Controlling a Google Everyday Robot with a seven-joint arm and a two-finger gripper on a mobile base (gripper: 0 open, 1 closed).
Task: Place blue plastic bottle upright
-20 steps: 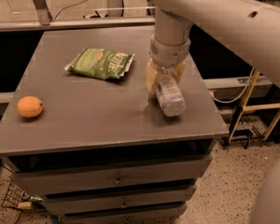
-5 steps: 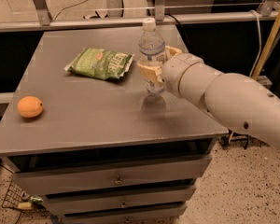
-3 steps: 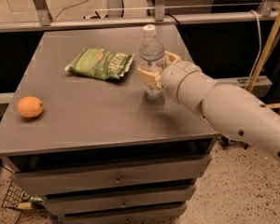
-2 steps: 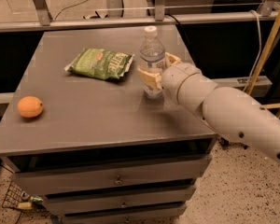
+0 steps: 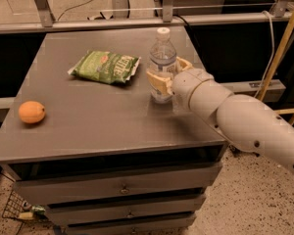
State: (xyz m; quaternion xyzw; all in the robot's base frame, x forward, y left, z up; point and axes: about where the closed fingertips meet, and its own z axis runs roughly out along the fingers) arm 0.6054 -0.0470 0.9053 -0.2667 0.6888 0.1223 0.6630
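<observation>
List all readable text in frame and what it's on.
Bag: white lettering on green, too blurred to read.
Bottle: pale label, no legible text.
Gripper, shut on the upright bottle's lower half near the table's right edge: no markings seen.
Orange, table: none.

Gripper (image 5: 166,72) around blue plastic bottle (image 5: 162,50), by table's right edge: tan, matt, plastic-looking. Arm (image 5: 235,116) behind it: smooth off-white plastic w/ soft sheen. Bottle: clear glossy plastic, white plastic cap. Left of gripper, snack bag (image 5: 105,66): shiny green film, crinkled. Far left, orange (image 5: 31,112): matt skin. Table top (image 5: 88,116) below gripper: dark grey, smooth, matt.
</observation>
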